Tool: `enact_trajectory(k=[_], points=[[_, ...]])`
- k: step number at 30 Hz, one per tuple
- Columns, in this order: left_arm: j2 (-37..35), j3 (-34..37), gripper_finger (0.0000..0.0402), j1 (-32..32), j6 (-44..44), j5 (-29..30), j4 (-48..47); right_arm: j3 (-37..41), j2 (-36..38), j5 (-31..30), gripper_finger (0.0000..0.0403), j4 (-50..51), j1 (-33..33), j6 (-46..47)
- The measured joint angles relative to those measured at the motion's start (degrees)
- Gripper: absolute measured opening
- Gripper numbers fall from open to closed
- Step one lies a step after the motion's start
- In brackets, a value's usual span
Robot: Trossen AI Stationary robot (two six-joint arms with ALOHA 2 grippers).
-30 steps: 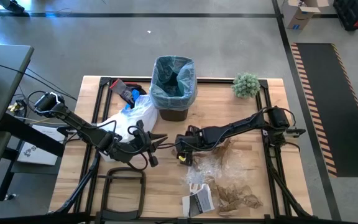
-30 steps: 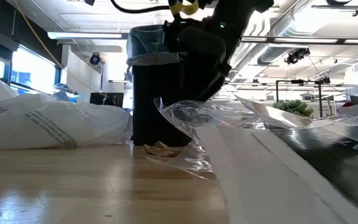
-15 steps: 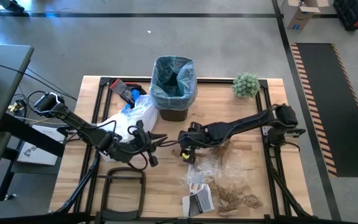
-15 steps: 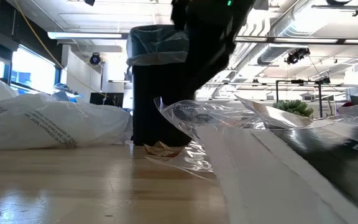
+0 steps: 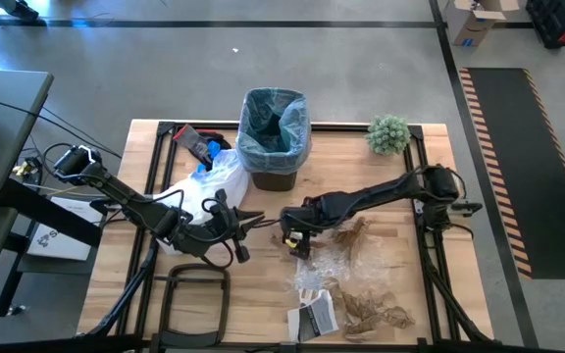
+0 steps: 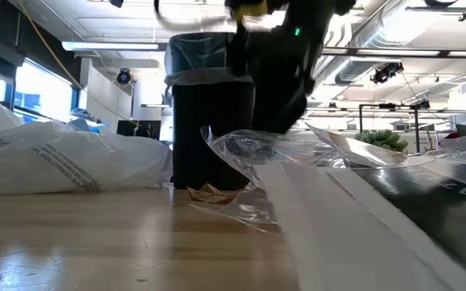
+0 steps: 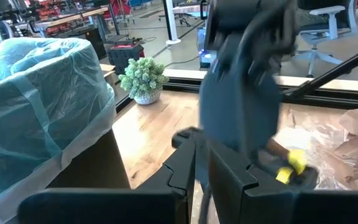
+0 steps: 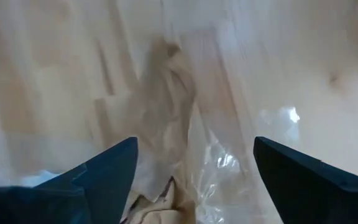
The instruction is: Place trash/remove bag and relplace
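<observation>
The bag (image 5: 274, 126), a light-blue liner, lines the dark bin at the table's far middle, its top folded over the rim. It also shows in the left wrist view (image 7: 36, 93). The trash lies on the near right of the table: clear wrappers (image 5: 336, 260), brown paper scraps (image 5: 371, 312) and a black-and-white packet (image 5: 314, 316). My right gripper (image 5: 295, 241) hangs open, pointing steeply down over a brown scrap (image 8: 166, 106) and clear plastic (image 8: 229, 162), one finger on either side. My left gripper (image 5: 253, 218) is shut and empty, left of the right one and near the bin.
A whiter plastic bag (image 5: 209, 181) lies left of the bin, with a black and red object (image 5: 196, 143) behind it. A small green plant (image 5: 388, 133) stands at the far right. A black frame (image 5: 196, 299) lies near the front left. Dark rails edge the table.
My right gripper has risen a little and come down again above the trash. It now tips more steeply downward. The trash and the bag have kept still.
</observation>
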State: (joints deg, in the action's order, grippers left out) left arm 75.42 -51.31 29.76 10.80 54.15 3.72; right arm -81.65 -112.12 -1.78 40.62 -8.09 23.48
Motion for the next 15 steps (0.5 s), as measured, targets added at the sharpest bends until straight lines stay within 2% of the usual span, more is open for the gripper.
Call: enact_trajectory(k=[4, 8, 11, 15], points=[[0.0, 0.0, 0.0023, 0.0, 0.0, 0.0, 0.0, 0.0, -1.9, 1.0, 0.0330, 5.2, 0.8, 0.0], [0.0, 0.0, 0.0023, 0.0, 0.0, 0.0, 0.0, 0.0, -1.6, 2.2, 0.0332, 10.6, 0.4, -4.0], [0.0, 0.0, 0.0023, 0.0, 0.0, 0.0, 0.0, 0.0, -1.0, 3.8, 0.0332, 10.1, -0.7, -7.0], [0.0, 0.0, 0.0023, 0.0, 0.0, 0.0, 0.0, 0.0, -2.5, 3.0, 0.0332, 9.0, -2.1, -9.6]])
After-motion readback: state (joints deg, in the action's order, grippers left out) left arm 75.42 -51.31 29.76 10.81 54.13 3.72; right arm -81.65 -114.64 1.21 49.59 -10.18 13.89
